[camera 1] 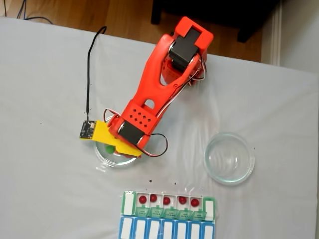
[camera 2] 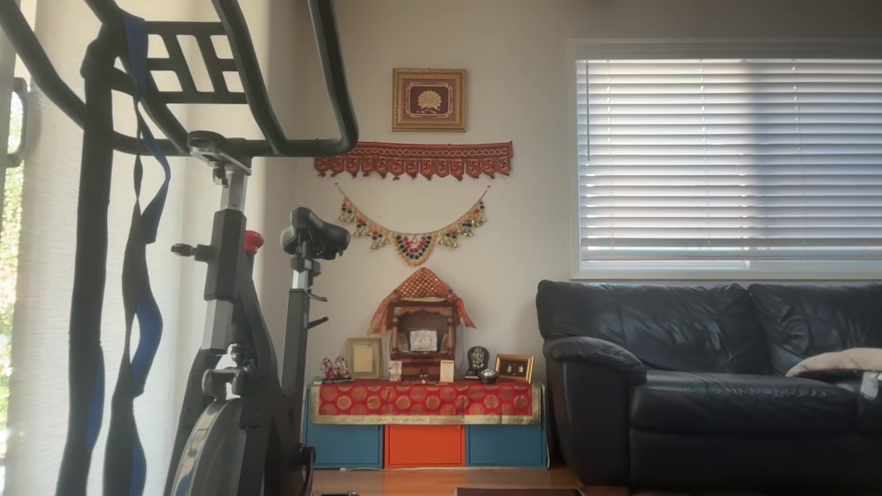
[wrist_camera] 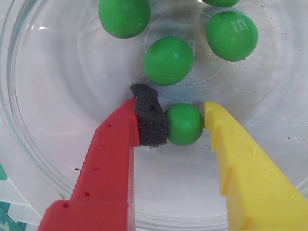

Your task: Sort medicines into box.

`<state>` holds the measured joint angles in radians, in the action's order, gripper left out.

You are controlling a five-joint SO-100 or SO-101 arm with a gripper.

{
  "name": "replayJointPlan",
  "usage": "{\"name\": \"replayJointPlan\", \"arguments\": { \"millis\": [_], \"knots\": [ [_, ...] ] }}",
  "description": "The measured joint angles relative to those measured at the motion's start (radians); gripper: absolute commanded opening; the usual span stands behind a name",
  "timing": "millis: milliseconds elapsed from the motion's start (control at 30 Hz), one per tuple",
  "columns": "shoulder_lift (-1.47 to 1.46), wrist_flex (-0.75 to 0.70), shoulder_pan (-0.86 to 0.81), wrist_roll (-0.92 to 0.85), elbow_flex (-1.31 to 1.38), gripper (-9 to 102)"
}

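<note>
Surface: white cloth-covered table [camera 1: 45, 74] in the fixed view, wood floor along the upper edge; the other view shows a living room with sofa and exercise bike.
Arm: orange arm [camera 1: 159, 79], reaching from upper centre down to the left dish.
Left dish: clear glass dish [camera 1: 102, 158], lower left of centre in the fixed view, holding the green balls.
Right dish: second glass dish [camera 1: 230, 158], right of centre, nothing seen in it.
Gripper: gripper [wrist_camera: 185, 124], red finger with a dark foam pad, yellow finger opposite; partly open, both faces at or touching one green ball [wrist_camera: 184, 124], grip not yet proven.
Other green balls: four more in the upper part of the wrist view, the nearest [wrist_camera: 168, 60] just above the pad.
Box: pill box [camera 1: 168, 214], bottom centre of the fixed view; five dark red balls [camera 1: 166, 200] sit one per open compartment.
Handling: judged light, hard, glossy and prone to roll or squirt out on glass; take across the widest middle, gentle squeeze, foam side helping.
</note>
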<state>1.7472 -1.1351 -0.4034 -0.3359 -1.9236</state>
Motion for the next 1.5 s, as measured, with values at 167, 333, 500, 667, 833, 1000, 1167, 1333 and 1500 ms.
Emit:
{"name": "replayJointPlan", "arguments": {
  "millis": [167,333,500,667,833,1000,1167,1333,1500],
  "knots": [
    [0.005,0.002,0.000,0.000,-0.008,16],
    [0.005,0.002,0.000,0.002,-0.009,13],
    [0.005,0.002,0.008,0.017,-0.009,9],
    [0.017,0.003,0.009,0.012,-0.023,7],
    [0.048,0.014,0.009,0.029,-0.048,5],
    [0.057,0.029,0.017,0.034,-0.051,2],
    [0.074,0.032,0.017,0.034,-0.063,2],
    [0.092,0.032,0.017,0.034,-0.074,2],
    [0.095,0.038,0.017,0.034,-0.075,2]
  ]
}}
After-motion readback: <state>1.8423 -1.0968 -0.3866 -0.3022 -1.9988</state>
